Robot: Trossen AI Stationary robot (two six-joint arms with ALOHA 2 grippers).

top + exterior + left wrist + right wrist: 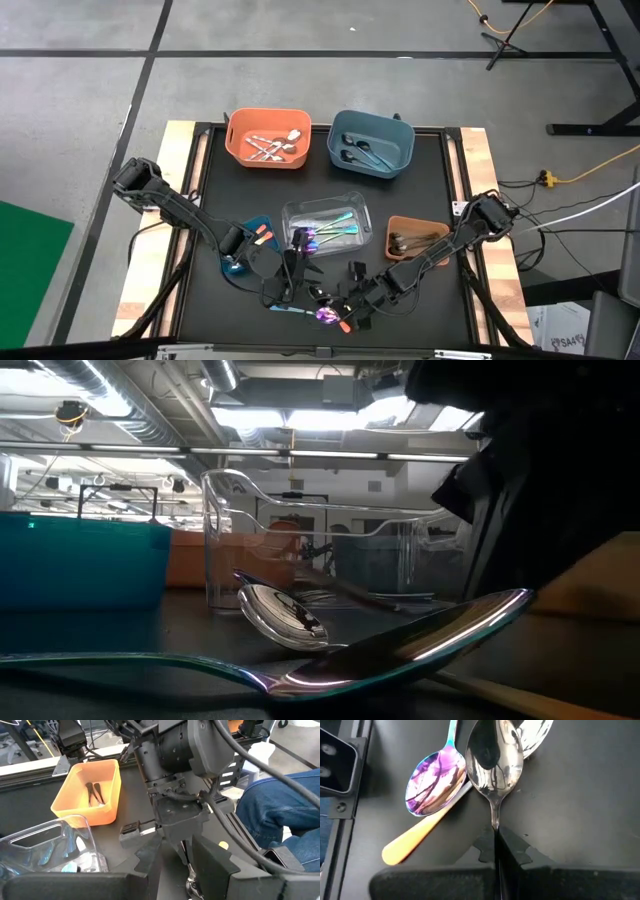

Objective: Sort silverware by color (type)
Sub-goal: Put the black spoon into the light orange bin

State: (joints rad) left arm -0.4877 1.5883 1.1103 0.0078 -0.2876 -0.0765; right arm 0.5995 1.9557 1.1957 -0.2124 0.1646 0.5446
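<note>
My right gripper (496, 837) is near the table's front edge, shut on a plain silver spoon (495, 757). Beside that spoon's bowl lie an iridescent purple spoon (436, 782), an orange handle (415, 842) and another silver piece (536, 735). In the low view the iridescent spoon (400, 650) lies in the foreground with the silver spoon's bowl (285, 618) behind it. My left gripper (288, 272) hangs open just left of the right one, above the table, with nothing seen between its fingers. My right gripper pinches the silver spoon's thin handle (495, 820) between its two fingertips, just behind the bowl. The fingers come slanting down from the table's right and lie along the handle. The bowl points away from the fingers, beside the other spoons; whether it is clear of the table, I cannot tell.
An orange bin (267, 137) and a blue bin (371, 143) with silverware stand at the back. A clear bin (325, 222) is in the middle, a brown bin (415, 240) at the right and a teal bin (250, 238) at the left. A person's leg (280, 815) shows beyond the table.
</note>
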